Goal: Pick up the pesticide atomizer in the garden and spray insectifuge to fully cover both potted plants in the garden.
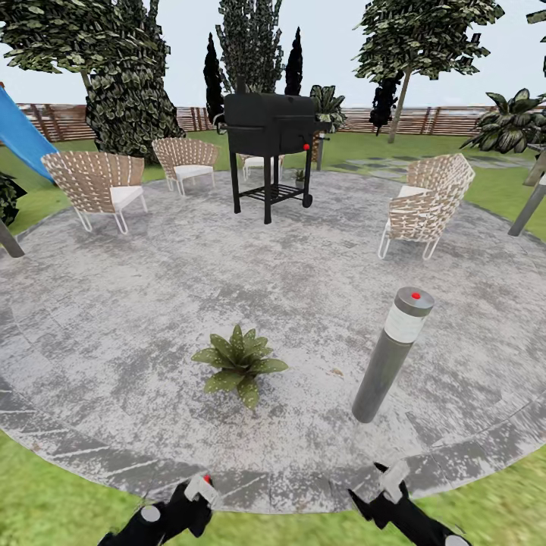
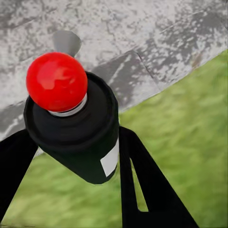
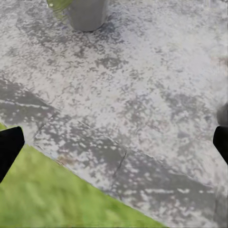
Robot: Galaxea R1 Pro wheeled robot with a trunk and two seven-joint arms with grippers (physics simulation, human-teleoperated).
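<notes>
Left gripper (image 1: 199, 493) low at the patio's near edge, fingers (image 2: 142, 180) pinched on either side of a dark bottle with a white patch and a round red top, apparently the pesticide atomizer (image 2: 76, 133). Beneath it, lawn (image 2: 190, 142) meeting the grey paving. Right gripper (image 1: 390, 481) alongside, also low over the rim, fingers spread wide with nothing between them (image 3: 114, 142). One potted plant (image 1: 239, 364) sitting on the round patio (image 1: 136, 303) just ahead of both arms, its grey pot (image 3: 88, 14) visible from the right wrist. Grey bollard lamp (image 1: 394, 356) with a red dot near the plant on the right. Farther back, black grill (image 1: 269, 144), woven chairs (image 1: 98, 182) around it, wooden fence (image 1: 440, 120) behind.
</notes>
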